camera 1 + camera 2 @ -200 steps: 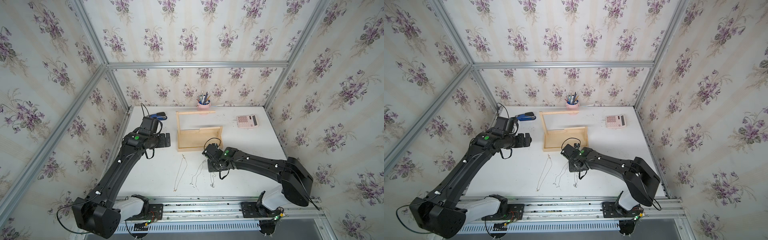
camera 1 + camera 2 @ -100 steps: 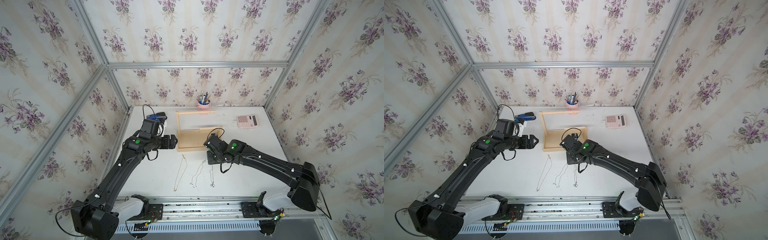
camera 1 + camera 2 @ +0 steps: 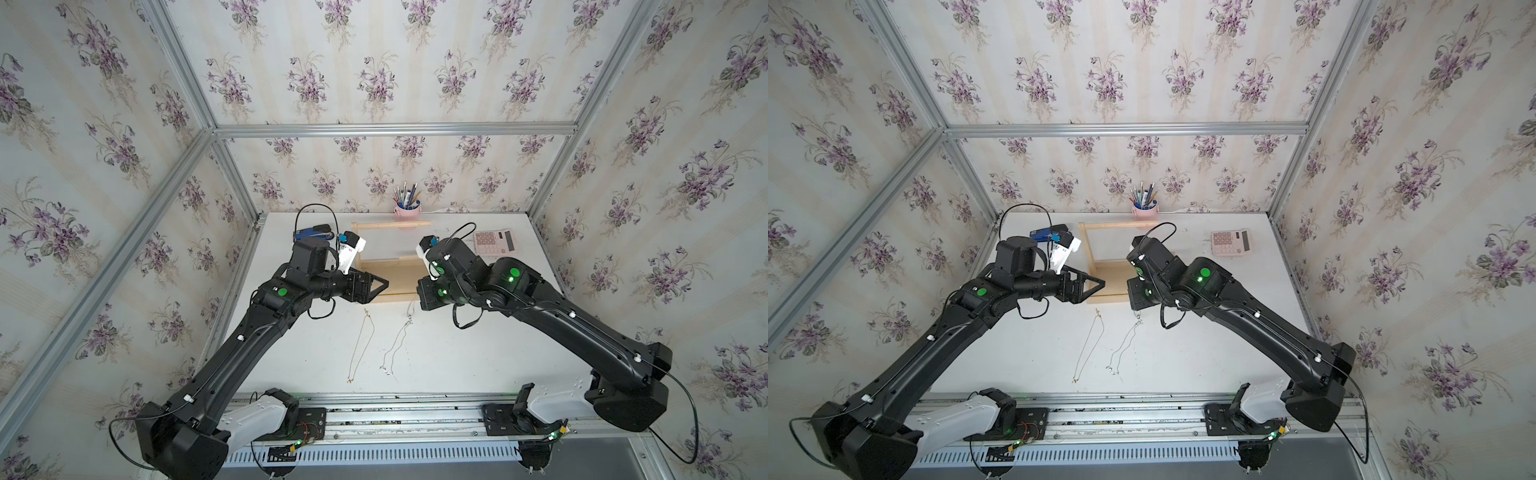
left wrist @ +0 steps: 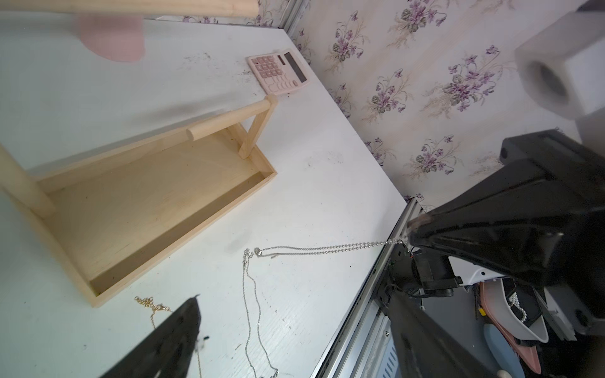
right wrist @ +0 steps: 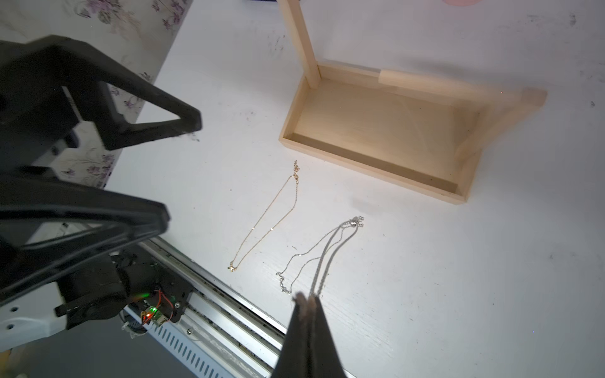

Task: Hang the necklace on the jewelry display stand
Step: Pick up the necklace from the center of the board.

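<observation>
Silver necklace (image 4: pixel 353 244) now rises at one end off the table (image 3: pixel 457 353) in the clenched right gripper (image 5: pixel 307 299), its tail trailing near the jewelry display stand (image 3: pixel 374 225), while the released, empty left gripper (image 5: pixel 181 170) has swung closer, so hanging still lies ahead

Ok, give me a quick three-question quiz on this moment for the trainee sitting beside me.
1. True or false: the right gripper is shut on a silver necklace.
2. Pick one. The left gripper is: A) open and empty; B) shut and empty; C) shut on a chain.
3. How many necklaces hang on the jewelry display stand?
Key: 1 true; 2 A; 3 none.
</observation>
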